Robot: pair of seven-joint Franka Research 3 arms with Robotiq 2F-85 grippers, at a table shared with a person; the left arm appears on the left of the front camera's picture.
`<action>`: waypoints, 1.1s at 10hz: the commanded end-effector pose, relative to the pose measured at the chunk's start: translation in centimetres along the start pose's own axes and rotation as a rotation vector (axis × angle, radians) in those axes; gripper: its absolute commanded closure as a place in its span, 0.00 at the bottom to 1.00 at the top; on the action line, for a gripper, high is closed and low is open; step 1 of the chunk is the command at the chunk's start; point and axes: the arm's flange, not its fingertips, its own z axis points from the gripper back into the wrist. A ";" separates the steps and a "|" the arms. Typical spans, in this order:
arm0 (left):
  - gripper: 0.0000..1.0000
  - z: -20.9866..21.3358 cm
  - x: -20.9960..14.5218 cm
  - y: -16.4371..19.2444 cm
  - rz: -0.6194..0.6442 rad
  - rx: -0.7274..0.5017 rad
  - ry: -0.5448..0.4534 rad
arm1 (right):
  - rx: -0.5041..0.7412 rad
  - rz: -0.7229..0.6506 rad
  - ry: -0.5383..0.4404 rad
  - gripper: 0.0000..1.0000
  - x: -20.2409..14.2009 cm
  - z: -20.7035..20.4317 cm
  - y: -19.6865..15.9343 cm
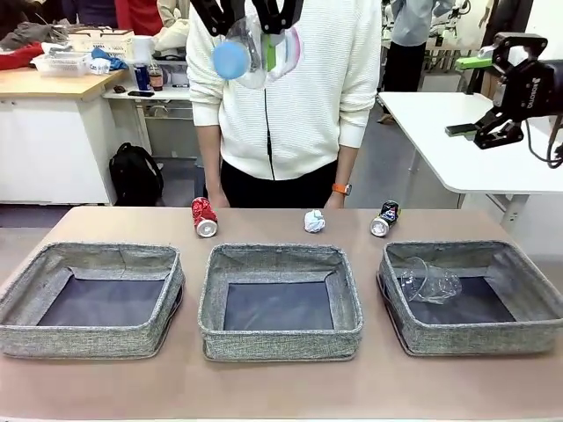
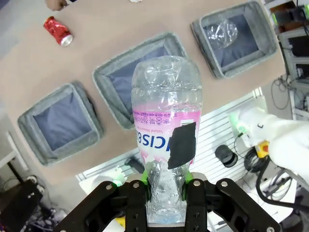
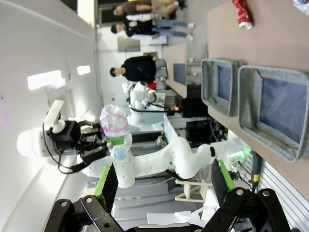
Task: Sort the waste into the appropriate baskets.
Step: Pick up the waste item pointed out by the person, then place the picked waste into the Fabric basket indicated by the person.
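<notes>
L arm: raised high over table mid | L grip (image 1: 255, 31): pointing down, jaws clamped on clear bottle (image 2: 166, 121) nr cap end | R arm: up at R side | R grip (image 1: 471, 95): jaws wide apart, empty, fingers horiz., aimed toward L

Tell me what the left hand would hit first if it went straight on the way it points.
Probably the middle basket: the left hand points down, its bottle leading over that basket. Depth is unclear.

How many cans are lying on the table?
2. The crushed red can lies beyond the middle basket's left corner; the dark can beyond the right basket's left corner.
</notes>
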 end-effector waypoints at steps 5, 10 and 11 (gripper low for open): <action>0.81 0.0 -0.6 -0.5 -0.023 0.007 0.012 | 0.014 0.006 -0.007 0.00 0.3 0.0 0.4; 0.81 0.0 -0.6 -0.5 -0.023 0.007 0.012 | 0.014 0.006 -0.007 0.00 0.3 0.0 0.4; 0.81 0.0 -0.6 -0.5 -0.023 0.007 0.012 | 0.014 0.006 -0.007 0.00 0.3 0.0 0.4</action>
